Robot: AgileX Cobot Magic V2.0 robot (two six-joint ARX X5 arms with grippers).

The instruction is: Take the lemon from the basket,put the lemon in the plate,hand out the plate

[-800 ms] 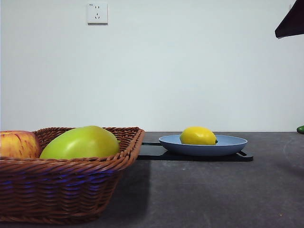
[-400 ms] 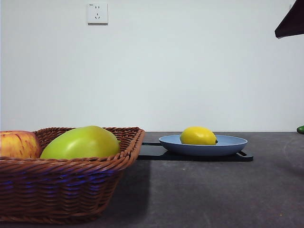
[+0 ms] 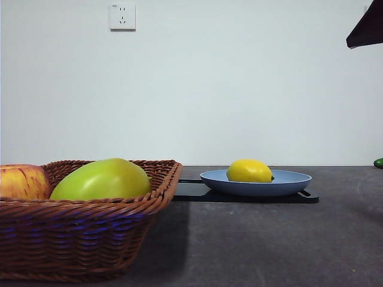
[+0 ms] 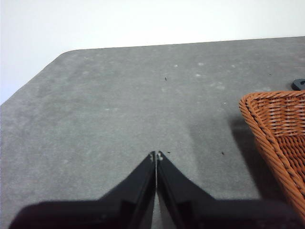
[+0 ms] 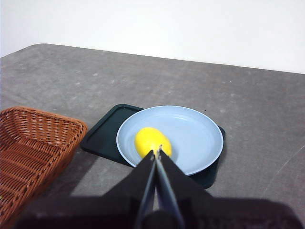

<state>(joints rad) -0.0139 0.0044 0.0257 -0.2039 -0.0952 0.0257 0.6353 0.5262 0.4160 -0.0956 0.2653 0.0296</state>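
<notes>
**benchbot_newbie:** ok so the lemon (image 3: 249,171) is already sitting in the light blue plate (image 3: 293,182), and the plate's on the black tray (image 3: 197,191). Looks to me like only the hand-out is left?

**gripgeek:** that's my read too. The wicker basket (image 3: 78,239) only shows the big yellow-green fruit (image 3: 102,179) and the red-and-yellow apple (image 3: 23,182), so the first two parts look done. For the hand-out I'd grab the plate by its rim on the side away from the lemon, come in low, and keep it level when lifting. That lemon is round and free to roll, and the rim is shallow, so any tilt could send it off.

**benchbot_newbie:** where's the gripper relative to all that?

**gripgeek:** the right gripper (image 5: 157,155) is raised above the table, short of the plate, looking down at it, jaws pressed together and holding nothing. In its wrist view the tips line up over the lemon, but they're well apart from it, not touching. It'd have to spread its jaws before it can take the rim.

**benchbot_newbie:** and the left one?

**gripgeek:** the left gripper (image 4: 156,155) is just waiting, jaws closed and empty, over bare grey table (image 4: 119,105) with the basket's corner off to one side.
</notes>
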